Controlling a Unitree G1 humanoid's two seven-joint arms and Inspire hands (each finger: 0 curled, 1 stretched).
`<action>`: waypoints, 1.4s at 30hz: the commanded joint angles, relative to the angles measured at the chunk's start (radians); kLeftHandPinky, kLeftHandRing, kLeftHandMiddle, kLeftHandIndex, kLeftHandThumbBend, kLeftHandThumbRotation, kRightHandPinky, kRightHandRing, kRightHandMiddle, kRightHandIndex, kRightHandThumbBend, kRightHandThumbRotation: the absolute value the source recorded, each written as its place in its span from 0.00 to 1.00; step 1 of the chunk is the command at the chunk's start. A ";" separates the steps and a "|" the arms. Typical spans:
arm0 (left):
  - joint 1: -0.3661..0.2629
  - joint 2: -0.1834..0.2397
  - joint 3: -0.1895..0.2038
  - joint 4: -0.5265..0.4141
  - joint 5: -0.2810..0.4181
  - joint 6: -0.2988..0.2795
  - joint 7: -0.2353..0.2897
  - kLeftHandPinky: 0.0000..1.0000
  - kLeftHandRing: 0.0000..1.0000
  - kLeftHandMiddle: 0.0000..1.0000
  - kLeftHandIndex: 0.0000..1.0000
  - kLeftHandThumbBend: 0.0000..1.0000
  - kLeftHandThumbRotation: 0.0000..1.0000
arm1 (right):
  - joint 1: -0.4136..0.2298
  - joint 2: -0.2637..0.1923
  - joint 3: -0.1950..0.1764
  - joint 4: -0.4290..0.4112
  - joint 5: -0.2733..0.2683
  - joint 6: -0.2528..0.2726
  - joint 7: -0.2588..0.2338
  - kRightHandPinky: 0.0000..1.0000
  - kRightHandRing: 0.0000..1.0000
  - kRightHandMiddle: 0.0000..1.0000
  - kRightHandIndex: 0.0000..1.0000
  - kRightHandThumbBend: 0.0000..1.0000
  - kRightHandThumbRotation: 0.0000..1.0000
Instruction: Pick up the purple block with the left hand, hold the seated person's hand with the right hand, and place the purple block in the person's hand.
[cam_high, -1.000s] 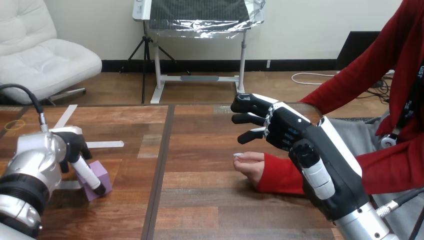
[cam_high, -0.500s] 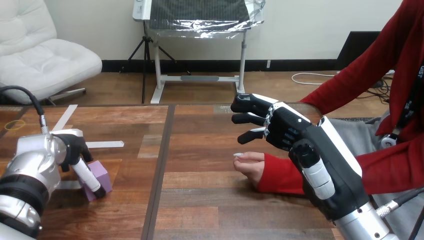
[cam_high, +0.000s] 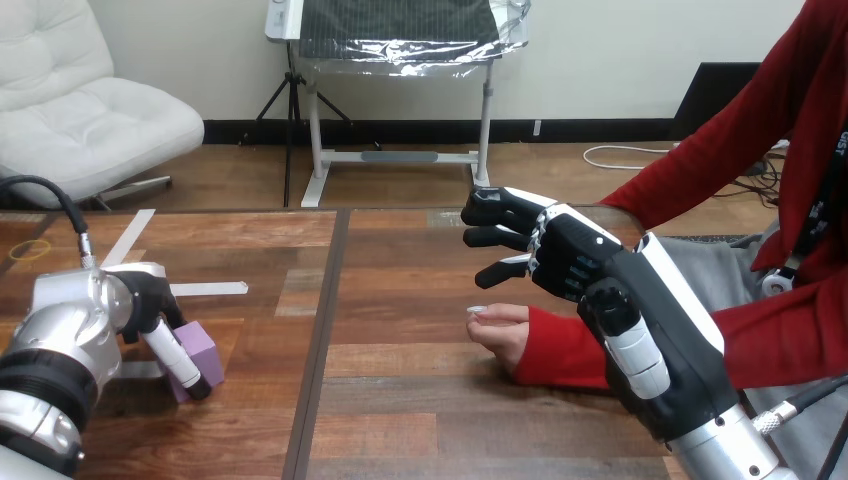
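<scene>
**Left hand at the purple block, grasp unconfirmed; right hand open above the person's hand**

Change since the earlier frames: the left hand (cam_high: 150, 305) and its silver forearm have drawn slightly toward the left and the near edge. The purple block (cam_high: 207, 352) sits in practically the same spot on the table (cam_high: 400, 400). The right hand (cam_high: 575, 262) and the person's hand (cam_high: 500, 328) hold the same positions as before.

Present state: the block rests on the wood at the near left, just near of a white tape strip (cam_high: 207, 289). The left hand lies across the block's left side, touching it. The right hand is held above the table at centre right with its fingers spread, lightly bent and empty. It is above and just beyond the person's hand, with a visible gap between the two. The person's hand rests on the table, loosely cupped, at the end of a red sleeve (cam_high: 560, 350) that comes in from the right.

Obscured: the left forearm and wrist cover most of the left hand, and the hand covers the block's left portion. Whether the left hand has closed on the block cannot be told. The palm of the person's hand is not clearly visible.
</scene>
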 joint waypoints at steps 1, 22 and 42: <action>-0.052 -0.003 0.000 -0.002 -0.003 -0.006 0.007 0.71 0.87 0.90 0.83 0.88 0.28 | -0.047 0.005 -0.020 -0.036 0.021 -0.020 -0.002 0.65 0.79 0.82 0.81 0.91 1.00; -0.051 -0.023 0.005 -0.013 -0.010 0.043 0.023 0.54 0.70 0.76 0.77 0.80 0.21 | -0.045 0.002 -0.023 -0.045 0.011 -0.017 -0.007 0.64 0.79 0.82 0.81 0.90 1.00; -0.027 -0.025 -0.003 -0.017 -0.005 0.018 0.125 0.35 0.50 0.58 0.61 0.77 0.11 | -0.046 0.007 -0.023 -0.037 0.015 -0.028 -0.007 0.63 0.79 0.82 0.81 0.90 1.00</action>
